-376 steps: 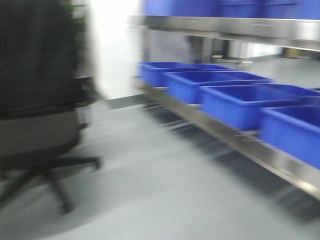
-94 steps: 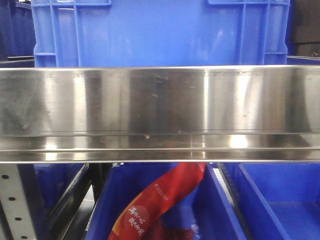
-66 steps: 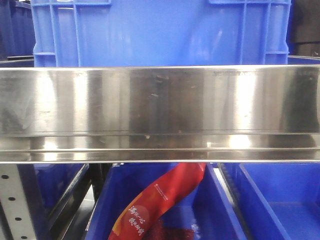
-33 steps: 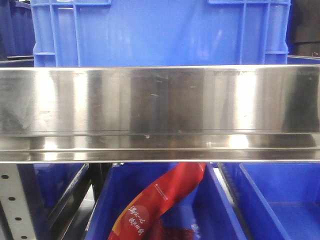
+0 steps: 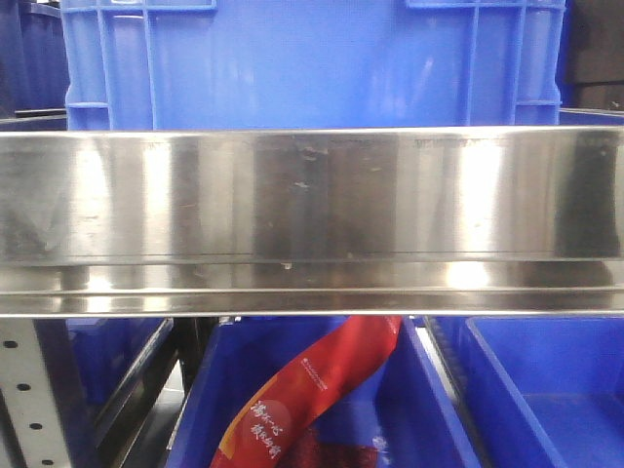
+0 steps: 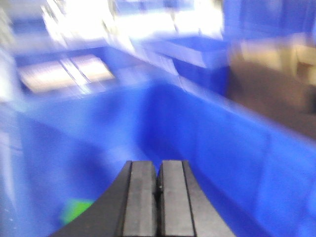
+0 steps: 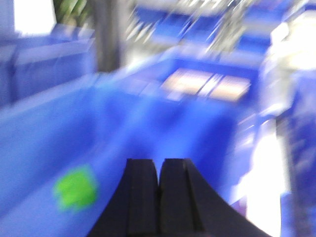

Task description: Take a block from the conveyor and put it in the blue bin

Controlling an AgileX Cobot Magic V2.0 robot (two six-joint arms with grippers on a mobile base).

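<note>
Brushed steel fills my front view: a wide shelf rail (image 5: 312, 219), glossy, streaked with reflections and a few small scuffs, running edge to edge. Above it sits a tall blue plastic crate (image 5: 312, 63), smooth-walled with moulded ribs at the corners. Below the rail I see two open blue tubs; the left tub (image 5: 429, 400) holds a glossy red packet (image 5: 307, 390) with white print, lying tilted, its top end hidden behind the rail. The right tub (image 5: 546, 390) shows only bare blue floor. A grey perforated upright (image 5: 24, 390) stands at lower left.

Both wrist views are badly motion-blurred. On the left wrist camera, the left claw (image 6: 158, 185) is matte black, flat rectangular pads pressed together with only a thin seam between them, holding nothing that I can see. It hangs over the inside of a blue bin (image 6: 222, 148), smooth plastic walls. A bright green block (image 6: 76, 210), a smeared blob, lies on the bin floor to the left of the claw, apart from it.

On the right wrist camera, the right claw (image 7: 158, 190) looks the same: black pads closed flat against each other, empty. It is also over the blue bin (image 7: 44, 143), and the green block (image 7: 75, 188) rests on the bin floor left of it, not touching. Conveyor is not visible in any view I have.
</note>
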